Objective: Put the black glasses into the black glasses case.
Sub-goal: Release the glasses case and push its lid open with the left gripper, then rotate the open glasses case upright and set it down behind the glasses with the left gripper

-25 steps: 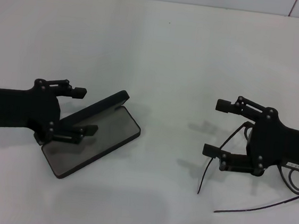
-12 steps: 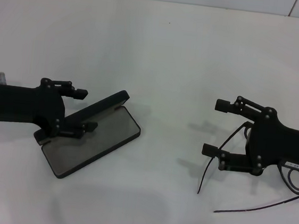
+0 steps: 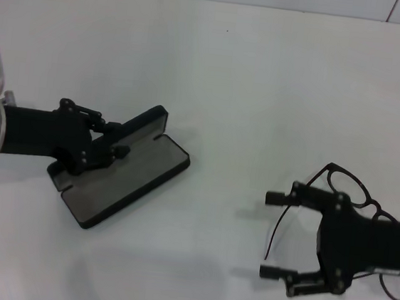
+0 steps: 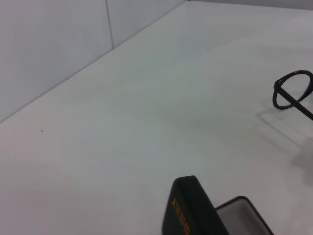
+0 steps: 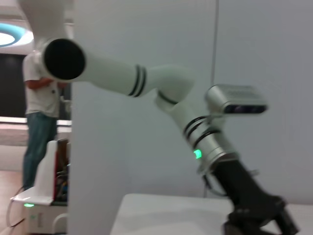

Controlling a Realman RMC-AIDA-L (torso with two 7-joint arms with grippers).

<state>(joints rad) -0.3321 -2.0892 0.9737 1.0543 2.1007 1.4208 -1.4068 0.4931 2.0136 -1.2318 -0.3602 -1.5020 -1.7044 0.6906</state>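
At lower right, your right gripper [image 3: 271, 235] hangs wide open over the black glasses [image 3: 350, 191]; their thin arms may snag. At left, the left gripper [image 3: 119, 138] is closing on the black glasses case [image 3: 122, 178] lid.

White robot arm [image 5: 142, 81]: jointed, with dark bands, a green indicator light near the wrist, and a grey camera module [image 5: 236, 99] mounted beside it. Ends in a black gripper [image 5: 259, 215] low over a white table [image 5: 161, 215]; finger state not discernible. Pale wall panels [image 5: 264, 58] behind. Far side: person [image 5: 41, 117] in white shirt and jeans, standing.
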